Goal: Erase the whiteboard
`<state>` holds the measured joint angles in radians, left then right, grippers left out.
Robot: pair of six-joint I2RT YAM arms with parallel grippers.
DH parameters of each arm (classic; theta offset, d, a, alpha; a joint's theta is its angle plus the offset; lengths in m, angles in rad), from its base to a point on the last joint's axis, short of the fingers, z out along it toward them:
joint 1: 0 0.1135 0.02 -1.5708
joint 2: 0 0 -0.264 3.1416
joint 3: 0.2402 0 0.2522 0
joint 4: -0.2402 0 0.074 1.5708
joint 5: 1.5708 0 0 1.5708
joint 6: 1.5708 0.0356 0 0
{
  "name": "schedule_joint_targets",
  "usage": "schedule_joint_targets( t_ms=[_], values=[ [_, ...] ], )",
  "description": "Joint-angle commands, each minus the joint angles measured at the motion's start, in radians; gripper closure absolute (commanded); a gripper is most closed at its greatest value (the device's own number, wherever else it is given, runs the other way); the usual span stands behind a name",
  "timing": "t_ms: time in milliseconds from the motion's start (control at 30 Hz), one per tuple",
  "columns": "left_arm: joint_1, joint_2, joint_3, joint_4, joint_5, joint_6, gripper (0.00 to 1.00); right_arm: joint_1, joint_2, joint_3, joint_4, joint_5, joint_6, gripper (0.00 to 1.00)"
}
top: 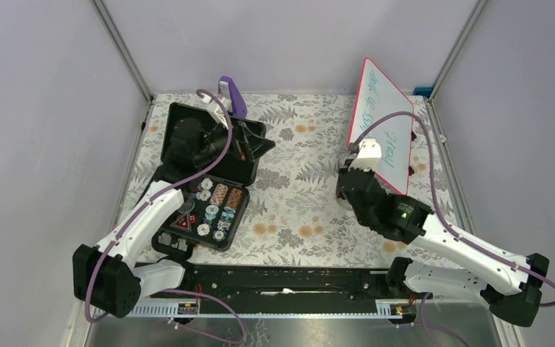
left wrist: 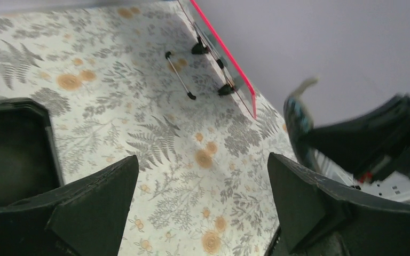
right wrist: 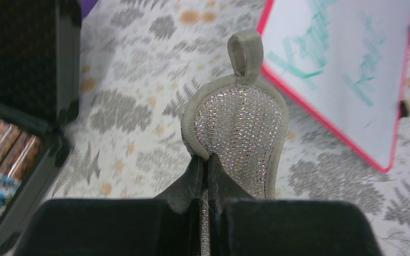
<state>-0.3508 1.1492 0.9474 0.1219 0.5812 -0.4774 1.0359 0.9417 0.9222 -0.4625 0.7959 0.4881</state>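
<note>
The whiteboard (top: 384, 134) stands tilted at the back right, red-rimmed, with green handwriting on its face; it also shows in the right wrist view (right wrist: 347, 64). In the left wrist view only its red edge and back stand (left wrist: 228, 58) show. My right gripper (right wrist: 207, 160) is shut on a glittery silver scrub pad (right wrist: 243, 120) with a grey rim and hanging loop, held above the cloth short of the board's lower left corner. In the top view the right gripper (top: 350, 181) sits just left of the board. My left gripper (left wrist: 203, 162) is open and empty, over the case's lid (top: 249, 141).
An open black case (top: 213, 210) with poker chips and cards lies at the left, its lid (top: 188, 137) propped behind. A purple object (top: 231, 94) stands at the back. A floral cloth (top: 296, 181) covers the table. Grey walls enclose the cell.
</note>
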Motion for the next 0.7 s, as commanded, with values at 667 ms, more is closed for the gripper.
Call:
schedule_joint_targets(
  t_ms=[667],
  values=[
    [-0.375,0.618,0.586,-0.112,-0.099,-0.201,0.28,-0.951,0.175,0.135,0.147,-0.861,-0.129,1.0]
  ],
)
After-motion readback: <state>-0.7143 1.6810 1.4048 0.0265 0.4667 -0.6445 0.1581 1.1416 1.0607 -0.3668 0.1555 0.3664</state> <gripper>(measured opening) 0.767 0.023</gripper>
